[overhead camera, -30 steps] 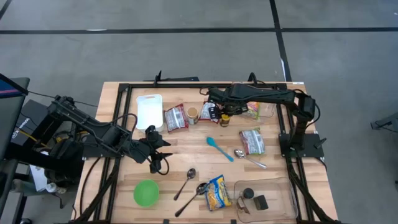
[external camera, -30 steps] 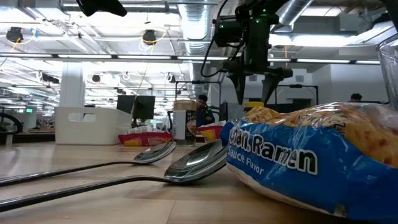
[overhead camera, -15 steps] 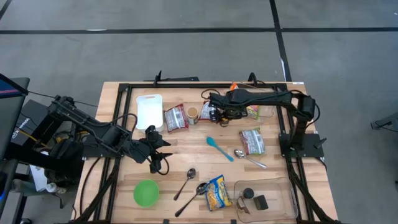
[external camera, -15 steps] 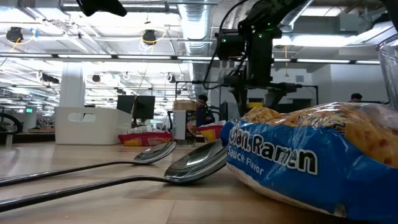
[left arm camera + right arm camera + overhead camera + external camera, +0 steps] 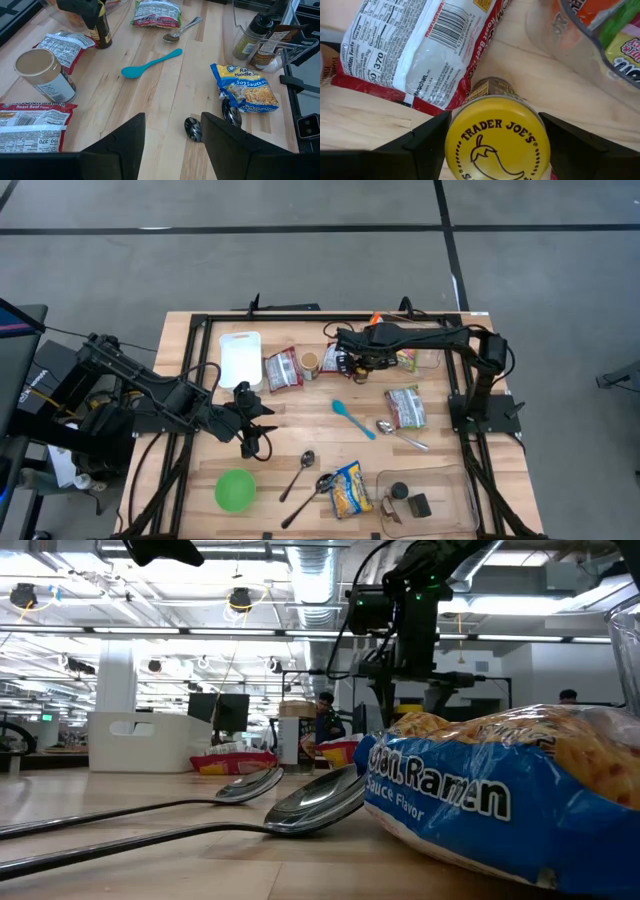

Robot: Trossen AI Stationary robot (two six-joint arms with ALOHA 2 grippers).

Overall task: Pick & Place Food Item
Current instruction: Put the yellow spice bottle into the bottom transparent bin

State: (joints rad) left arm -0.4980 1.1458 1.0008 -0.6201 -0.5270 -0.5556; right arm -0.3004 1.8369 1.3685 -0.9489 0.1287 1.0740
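A dark sauce bottle with a yellow "Trader Joe's" lid [image 5: 496, 140] stands upright on its base at the table's far middle [image 5: 361, 373]. It also shows in the left wrist view [image 5: 101, 31]. My right gripper [image 5: 495, 120] is open above it, pointing down, with one finger on either side of the lid. I cannot tell whether the fingers touch the lid. The right gripper also shows in the high view [image 5: 362, 363] and the low view [image 5: 405, 700]. My left gripper [image 5: 172, 135] is open and empty over the table's near left [image 5: 250, 442].
A red ramen pack [image 5: 420, 50] and a jar with a tan lid lie beside the bottle. A clear container [image 5: 425, 358] is to its right. A teal spatula [image 5: 352, 418], spoons [image 5: 300, 472], a blue ramen pack [image 5: 350, 488], a green bowl [image 5: 235, 490] and a white tray [image 5: 240, 358] lie around.
My right gripper has gone down over the bottle, so its fingers now stand lower at the lid. The bottle has stayed where it was.
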